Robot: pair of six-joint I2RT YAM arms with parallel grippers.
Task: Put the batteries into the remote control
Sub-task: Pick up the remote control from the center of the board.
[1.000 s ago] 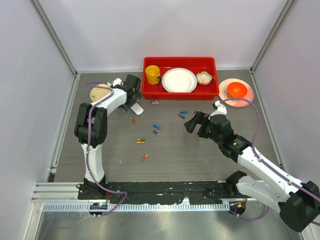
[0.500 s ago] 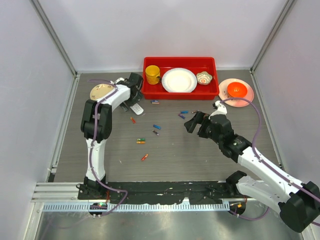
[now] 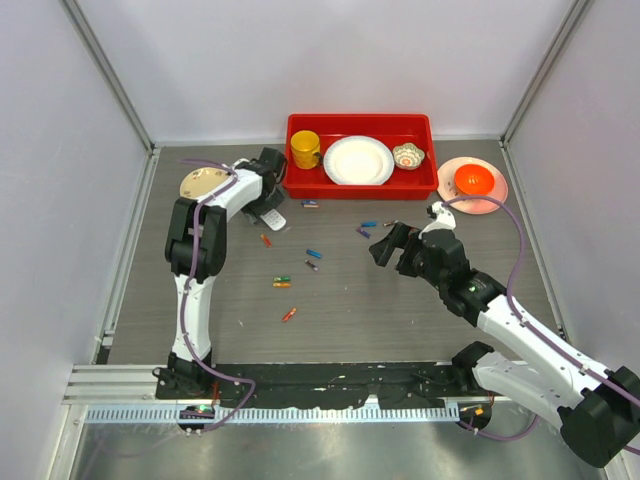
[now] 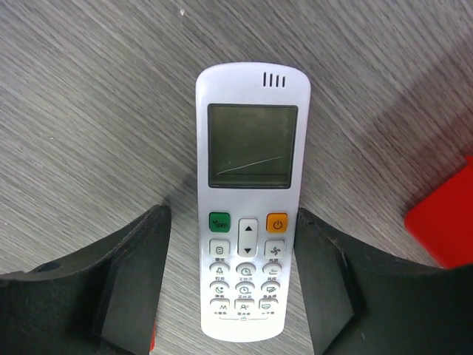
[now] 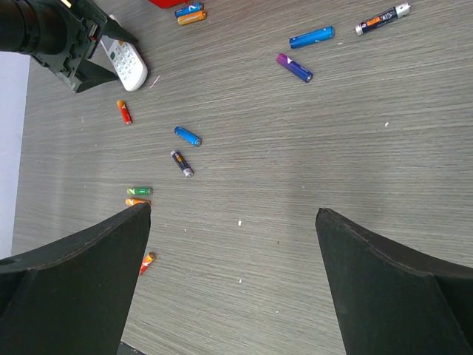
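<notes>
Right gripper (image 5: 233, 222) open, empty, above scattered batteries (image 5: 187, 136) mid-table; farther, left gripper (image 4: 233, 222) open, straddling remote control (image 4: 251, 185), face-up near red tray (image 3: 360, 119); risk: slim remote skids when squeezed; slot likely underneath, needs flipping

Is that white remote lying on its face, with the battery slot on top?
No, the remote control lies front side up in the left wrist view, its grey screen and buttons showing.
</notes>
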